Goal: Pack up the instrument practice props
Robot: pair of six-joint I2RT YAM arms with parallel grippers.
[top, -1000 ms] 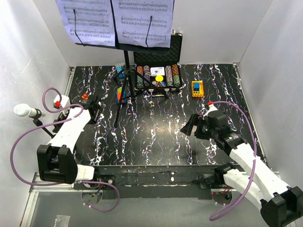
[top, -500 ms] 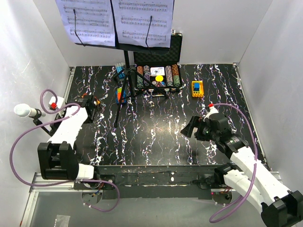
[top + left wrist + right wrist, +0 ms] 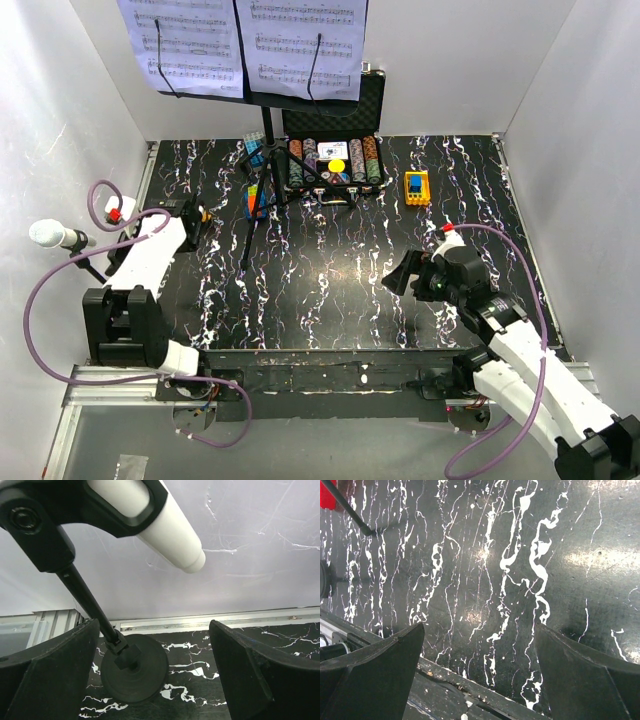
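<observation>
Nothing looked packed yet: at 9 o'clock of the table (image 3: 340,260), the white microphone (image 3: 47,234) sat clipped in its black round-base stand (image 3: 135,672) by the left wall, and the left gripper (image 3: 155,677) faced that stand with jaws spread wide, grasping nothing. At 11 o'clock the music stand (image 3: 262,150) stood upright on its tripod with 2 sheet-music pages (image 3: 300,45) on its desk. At 4 o'clock the right gripper (image 3: 480,680) hung released above the tabletop, so by my judgement all 3 props were left to pack.

White microphone (image 3: 50,235), black round-base stand (image 3: 134,669), black table (image 3: 330,285) with white marbling.
</observation>
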